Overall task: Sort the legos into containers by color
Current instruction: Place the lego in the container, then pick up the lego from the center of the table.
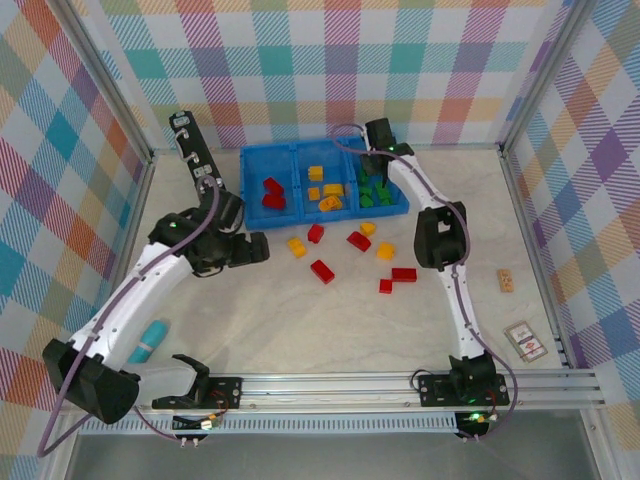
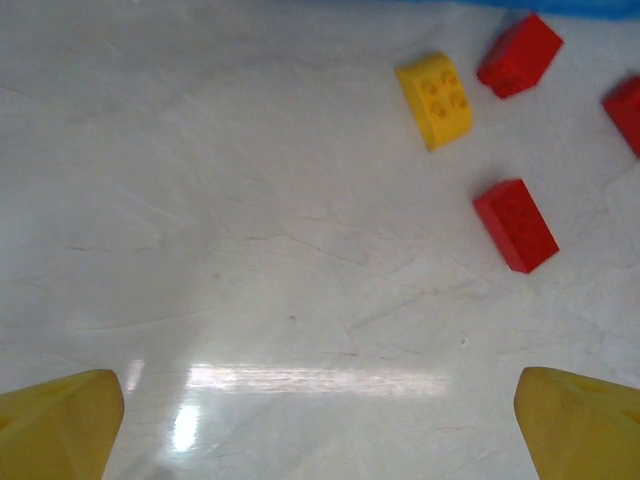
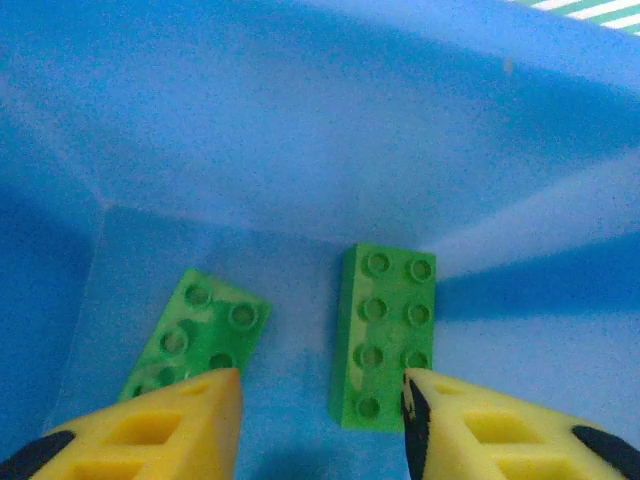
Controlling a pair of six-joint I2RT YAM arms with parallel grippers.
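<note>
I had the right gripper (image 3: 320, 400) down inside the right-hand compartment of the blue low-walled plastic bin (image 1: 268, 152). Its yellow jaws were parted and clamped on nothing, since the long green studded brick (image 3: 385, 335) lay where it belonged, flat on the floor near another green brick (image 3: 200, 330). The left gripper (image 2: 320, 425) hung wide apart over the pale table (image 2: 250, 250), facing a yellow studded brick (image 2: 437, 98) and a red studded brick (image 2: 515, 225), which I judged the likeliest next picks.

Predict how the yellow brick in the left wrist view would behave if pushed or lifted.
The yellow brick looks like rigid moulded plastic, so it probably stays stiff when gripped. It is boxy and lies on the glossy table, so a push would likely slide it, not roll it. Being small, it is probably light.
</note>
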